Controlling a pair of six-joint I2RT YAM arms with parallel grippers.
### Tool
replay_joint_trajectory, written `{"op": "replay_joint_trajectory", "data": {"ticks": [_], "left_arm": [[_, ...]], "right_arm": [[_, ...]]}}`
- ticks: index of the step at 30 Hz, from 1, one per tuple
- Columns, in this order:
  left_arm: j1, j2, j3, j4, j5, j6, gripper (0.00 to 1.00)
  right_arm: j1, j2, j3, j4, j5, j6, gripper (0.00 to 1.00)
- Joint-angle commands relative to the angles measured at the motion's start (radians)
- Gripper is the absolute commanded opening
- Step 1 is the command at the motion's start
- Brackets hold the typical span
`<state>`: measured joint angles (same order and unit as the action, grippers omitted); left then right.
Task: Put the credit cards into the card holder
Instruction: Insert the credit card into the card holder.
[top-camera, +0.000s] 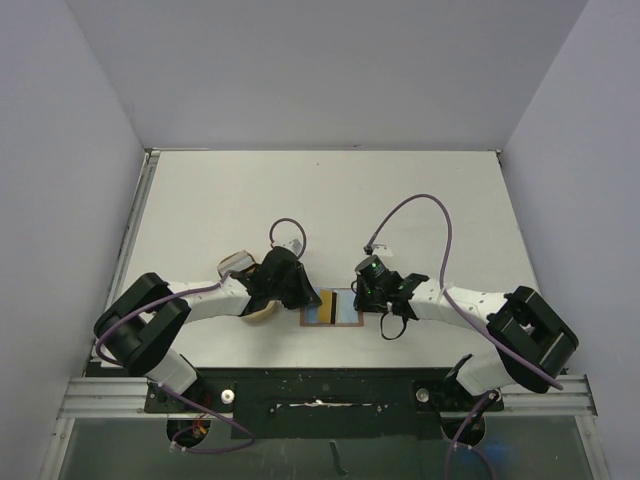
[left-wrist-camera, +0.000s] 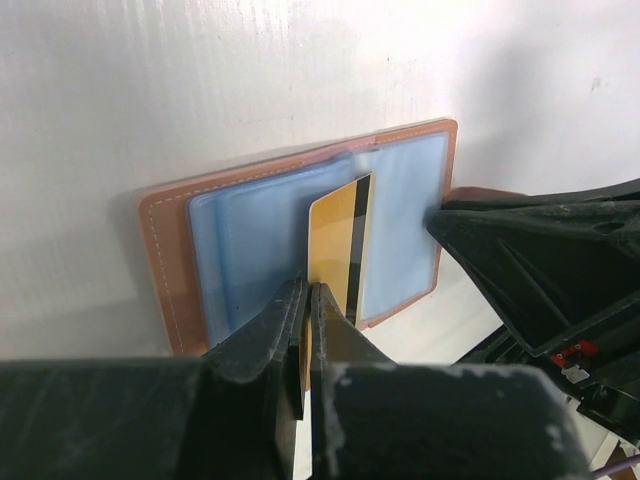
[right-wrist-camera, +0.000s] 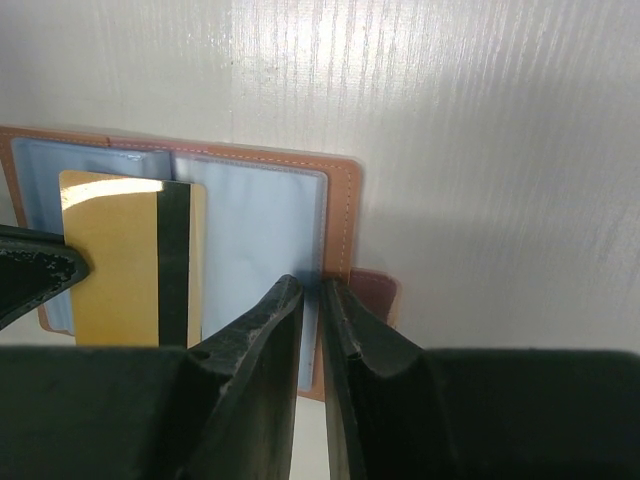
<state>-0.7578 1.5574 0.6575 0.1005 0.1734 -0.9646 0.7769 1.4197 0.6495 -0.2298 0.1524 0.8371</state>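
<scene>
Left gripper: the black two-finger left gripper (left-wrist-camera: 308, 292) was clamped tight on the near edge of the gold plastic card with a dark stripe (left-wrist-camera: 338, 235).
Gold card: it was raised at the gripped end, with its far end against the clear bluish sleeves near the middle fold. Whether it had entered a pocket could not be told.
Right gripper: the black right gripper (right-wrist-camera: 312, 287) had its jaws almost together, leaving a thin slit. Its tips sat at the holder's right edge. Pinching or only pressing, could not tell.
Card holder: the reddish-brown leather-look folding card holder (right-wrist-camera: 342, 200) lay open and flat between the grippers, its small tab (right-wrist-camera: 373, 295) jutting out beside the right fingers.
Surface: white table (top-camera: 300, 200).
Nearby: a pale tan case with a rounded end (top-camera: 262, 312) lay under the left arm.
</scene>
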Motion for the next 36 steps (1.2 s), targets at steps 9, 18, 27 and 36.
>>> {"op": "replay_joint_trajectory", "data": {"ticks": [9,18,27,36], "left_arm": [[-0.025,0.06,0.051,0.049,-0.029,-0.004,0.0],[-0.05,0.064,0.045,0.064,-0.082,-0.035,0.0],[-0.06,0.049,0.045,0.066,-0.103,-0.06,0.0],[-0.062,-0.003,0.016,0.054,-0.141,-0.064,0.0]], "right_arm": [[0.024,-0.013,-0.038,0.002,-0.015,0.048,0.17],[0.026,-0.029,-0.048,0.005,-0.023,0.062,0.17],[0.024,-0.109,-0.047,-0.022,0.0,0.071,0.24],[0.024,-0.1,-0.097,0.033,-0.024,0.084,0.18]]}}
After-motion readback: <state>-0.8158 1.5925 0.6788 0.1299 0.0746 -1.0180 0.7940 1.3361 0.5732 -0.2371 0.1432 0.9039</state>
